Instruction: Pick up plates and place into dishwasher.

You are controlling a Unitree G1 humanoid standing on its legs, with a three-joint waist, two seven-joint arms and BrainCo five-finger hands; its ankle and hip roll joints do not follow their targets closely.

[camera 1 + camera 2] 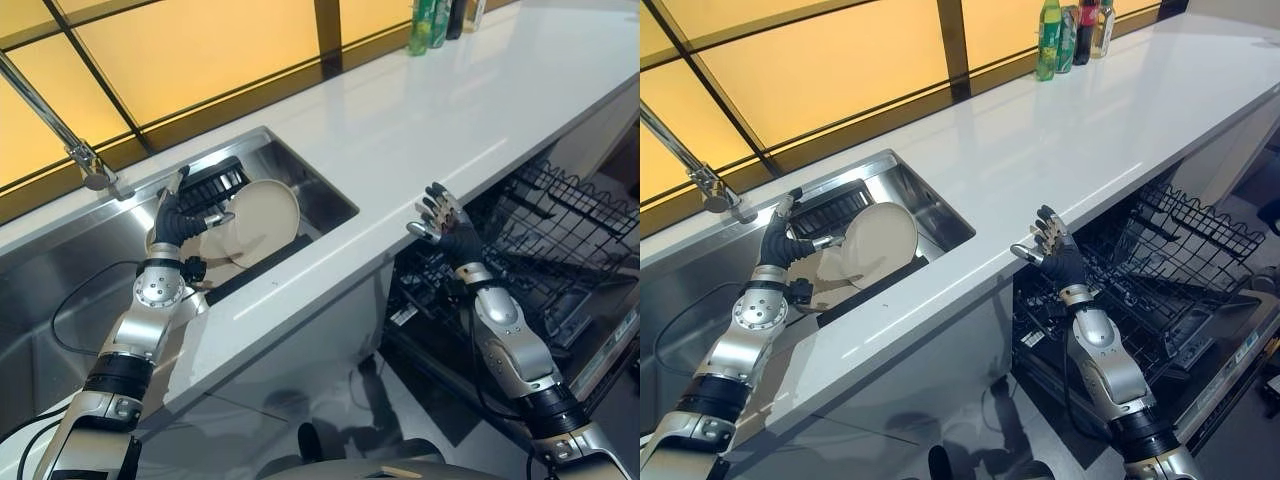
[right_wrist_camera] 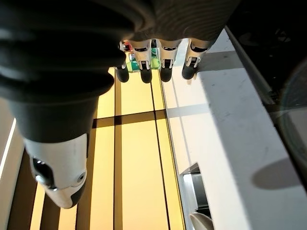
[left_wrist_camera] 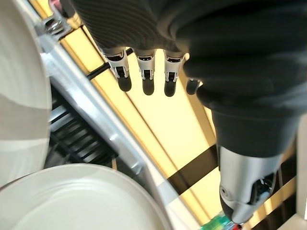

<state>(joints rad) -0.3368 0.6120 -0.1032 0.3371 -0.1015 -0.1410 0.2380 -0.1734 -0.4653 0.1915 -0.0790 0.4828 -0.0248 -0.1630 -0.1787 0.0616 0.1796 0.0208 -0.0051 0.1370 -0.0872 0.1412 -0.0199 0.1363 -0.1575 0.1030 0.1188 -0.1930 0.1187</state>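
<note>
**Left hand at the plates, right hand free over the rack**

Down in the steel sink [image 1: 300, 180], set into the white tabletop [image 1: 450, 110], beige plates [image 1: 262, 220] lean together against a black dish rack [image 1: 212, 182]. At least two plates show, one tilted up on edge over another lying lower; the left wrist view shows two pale rims [image 3: 81, 196] close to the camera. The left hand [image 1: 178, 218] reaches into the sink and sits right at the near edge of the tilted plate, with one finger pointing up and the thumb stretched toward the plate's face. In its wrist view the fingers [image 3: 146, 72] hang fairly straight, curled round nothing, so the hand is relaxed and loose; whether it actually touches the plate cannot be told.

The right hand [image 1: 1052, 245] is raised just past the front edge of the tabletop, above the dishwasher's pulled-out wire rack [image 1: 1180, 250]. Its fingers are spread and nearly straight, holding nothing.

A faucet [image 1: 85, 165] stands behind the sink, and several bottles [image 1: 1070, 30] stand at the far end of the tabletop by the amber window.
</note>
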